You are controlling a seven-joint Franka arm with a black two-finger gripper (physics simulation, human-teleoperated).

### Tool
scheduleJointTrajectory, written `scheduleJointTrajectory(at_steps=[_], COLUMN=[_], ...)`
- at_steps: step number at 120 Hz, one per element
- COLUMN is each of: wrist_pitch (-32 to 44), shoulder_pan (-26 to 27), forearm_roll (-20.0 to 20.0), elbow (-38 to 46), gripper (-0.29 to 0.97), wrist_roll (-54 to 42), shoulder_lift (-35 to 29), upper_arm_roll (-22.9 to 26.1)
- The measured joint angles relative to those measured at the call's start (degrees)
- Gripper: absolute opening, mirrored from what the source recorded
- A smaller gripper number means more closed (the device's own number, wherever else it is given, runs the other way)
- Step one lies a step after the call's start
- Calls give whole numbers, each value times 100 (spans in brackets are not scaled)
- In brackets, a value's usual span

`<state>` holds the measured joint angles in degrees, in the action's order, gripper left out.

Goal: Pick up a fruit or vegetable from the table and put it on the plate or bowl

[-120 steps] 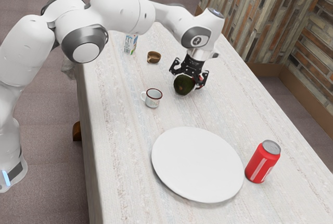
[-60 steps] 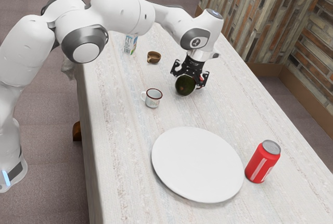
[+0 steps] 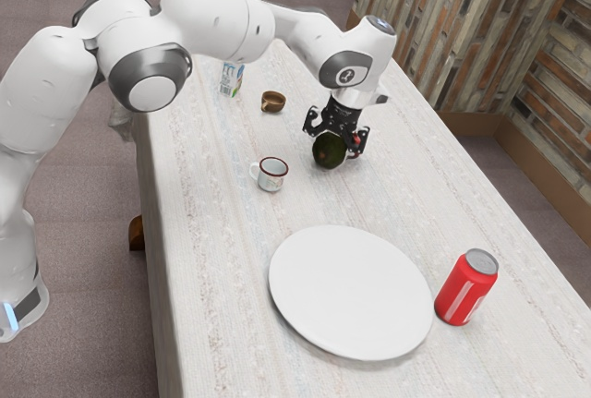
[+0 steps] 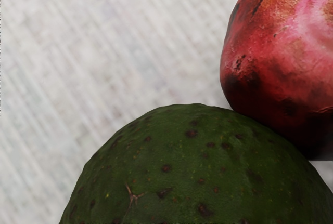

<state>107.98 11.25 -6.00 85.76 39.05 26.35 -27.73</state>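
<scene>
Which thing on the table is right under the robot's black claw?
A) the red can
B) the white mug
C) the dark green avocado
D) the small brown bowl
C: the gripper is down over the dark green avocado, which also looms close in the wrist view.

Pale table (image 3: 203, 259), perhaps carpeted mauve floor (image 3: 92, 324), stone-clad wall (image 3: 480, 29).

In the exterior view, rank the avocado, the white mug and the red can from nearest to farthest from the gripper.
1. Avocado, directly under the gripper.
2. White mug, toward the exterior view's left.
3. Red can, far toward the exterior view's lower right.
</scene>
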Motion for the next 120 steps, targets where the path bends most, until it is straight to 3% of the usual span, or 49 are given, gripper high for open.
scheduleJointTrajectory(at_steps=[62, 84, 99, 120], wrist_pitch=[-166, -605, -1091, -1387], shoulder_pan=[1, 2, -37, 37], forearm_roll=[69, 6, -29, 238], elbow=[-65, -418, -434, -434], gripper=[18, 17, 17, 16], wrist_roll=[-215, -254, -286, -258], shoulder_lift=[-220, -1143, -1679, -1749], upper_arm_roll=[231, 467, 1458, 3244])
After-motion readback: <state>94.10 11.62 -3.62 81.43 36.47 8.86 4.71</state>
